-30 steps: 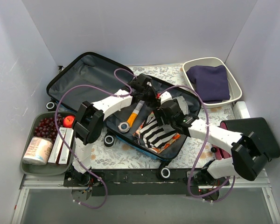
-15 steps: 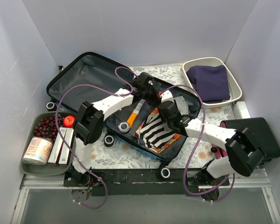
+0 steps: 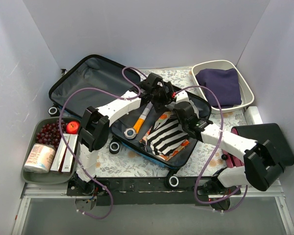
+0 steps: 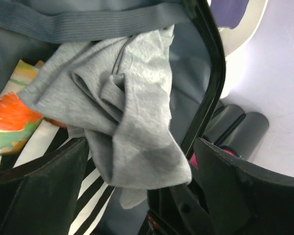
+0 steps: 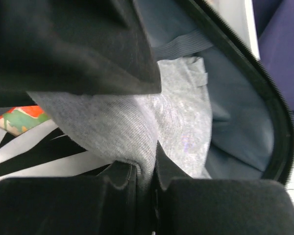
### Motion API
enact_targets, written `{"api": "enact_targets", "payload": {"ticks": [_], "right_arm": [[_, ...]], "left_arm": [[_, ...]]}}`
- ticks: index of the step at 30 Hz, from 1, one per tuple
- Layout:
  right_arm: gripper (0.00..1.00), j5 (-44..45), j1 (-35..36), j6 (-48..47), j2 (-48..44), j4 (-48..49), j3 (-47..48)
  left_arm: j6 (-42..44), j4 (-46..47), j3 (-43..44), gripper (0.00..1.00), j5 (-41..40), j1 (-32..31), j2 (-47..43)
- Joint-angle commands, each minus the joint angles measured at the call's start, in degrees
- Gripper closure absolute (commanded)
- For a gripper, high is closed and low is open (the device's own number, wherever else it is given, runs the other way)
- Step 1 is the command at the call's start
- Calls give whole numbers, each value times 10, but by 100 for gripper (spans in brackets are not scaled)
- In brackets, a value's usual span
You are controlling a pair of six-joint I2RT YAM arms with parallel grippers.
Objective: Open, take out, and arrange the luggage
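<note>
arms [image 3: 118, 106] white | joints [image 3: 92, 128] black | cables [image 3: 60, 128] purple | left hand [image 4: 139, 147] black, matte

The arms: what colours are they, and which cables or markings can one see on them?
Both the left arm and the right arm have white links with bulky black joint housings. A thin purple cable loops loosely along each. The fingers are matte black and blocky. No markings are readable.

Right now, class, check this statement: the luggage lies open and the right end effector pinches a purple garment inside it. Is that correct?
No. The right end effector pinches a grey garment, not a purple one; the right wrist view shows it. The luggage does lie open.
</note>
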Motion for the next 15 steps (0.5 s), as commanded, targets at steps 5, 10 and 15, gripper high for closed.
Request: {"api": "enact_targets", "payload": {"ticks": [5,10,15], "right_arm": [[99,-15,-5,-193,-46,-31,33],[99,-77,-5,-225,8,-92,55],[99,-66,-6,-217,92,-138,91]], "left_arm": [[31,11,6,2,-39,17,-101],[35,-1,-36,2,-73,38,-146],[35,-11,-74,2,-92,49,-176]]}}
